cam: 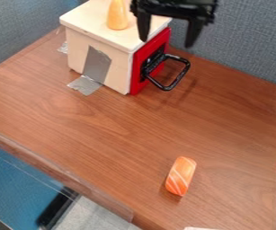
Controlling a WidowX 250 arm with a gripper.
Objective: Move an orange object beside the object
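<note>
pincer (167,42) released, empty, near box (77,51); depth hard to judge. grey tape (96,66) presumably anchors box to worktop (104,134). striped orange piece (180,176) lies on worktop; orange cone (117,16) stands upright atop box.

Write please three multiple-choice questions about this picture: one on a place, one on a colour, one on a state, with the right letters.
1. Where does the tall orange object stand?
A) On the floor
B) On top of the wooden box
C) Behind the box

2. What colour is the box's front panel?
A) Red
B) Green
C) Yellow

3. How are the fingers of the gripper?
A) Pressed together
B) Crossed
C) Apart

Right letters:
1: B, as its base rests on the box's pale top.
2: A, as the panel around the black handle is red.
3: C, as a wide gap separates the two fingertips.
</note>
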